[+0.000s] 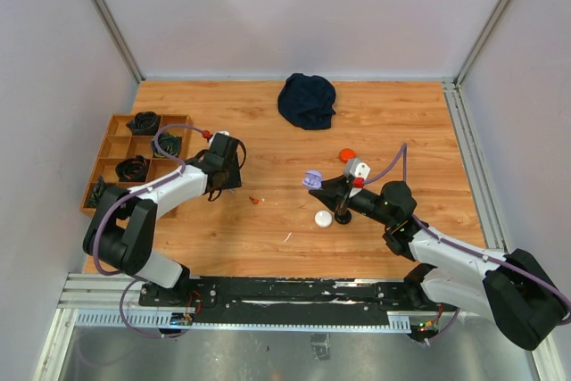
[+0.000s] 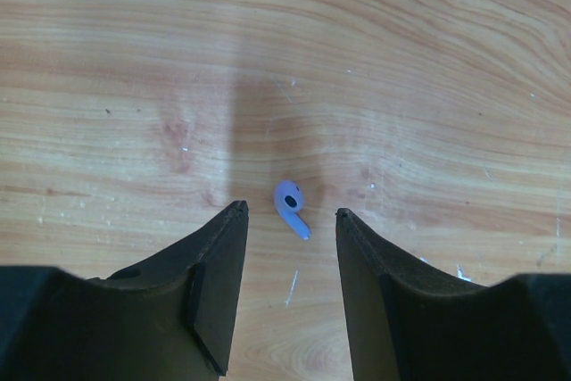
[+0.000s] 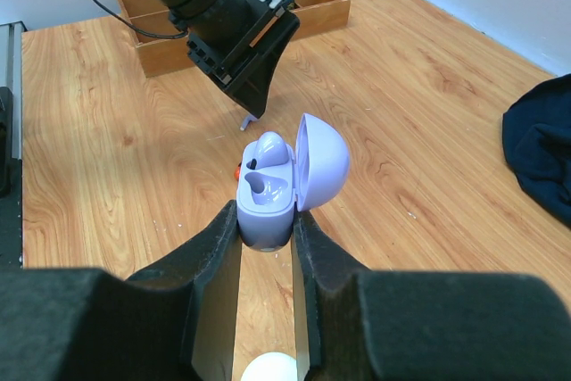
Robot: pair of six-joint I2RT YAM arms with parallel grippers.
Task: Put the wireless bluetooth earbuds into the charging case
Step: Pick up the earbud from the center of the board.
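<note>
I was at the pick-up step for the loose bud. My left gripper (image 2: 292,212) hung over the wooden table (image 2: 410,78) with its jaws partly apart and nothing in them. The lilac earbud (image 2: 289,205) lay flat on the boards right at the gap between my fingertips, touching neither (its stem slanted toward the finger on the right of my wrist view).

My right gripper (image 3: 266,222) was closed on the base of the lilac charging case (image 3: 268,186), holding it upright with the lid (image 3: 323,162) swung open to one side. The far socket looked filled and the near one empty, though I could not be sure.

Next, I judged, the left gripper had to sink straight down until its tips straddled the bud, then close gently, since so small and smooth a thing could skid out. After that it would carry the bud to the case and line the stem up with the free socket.
</note>
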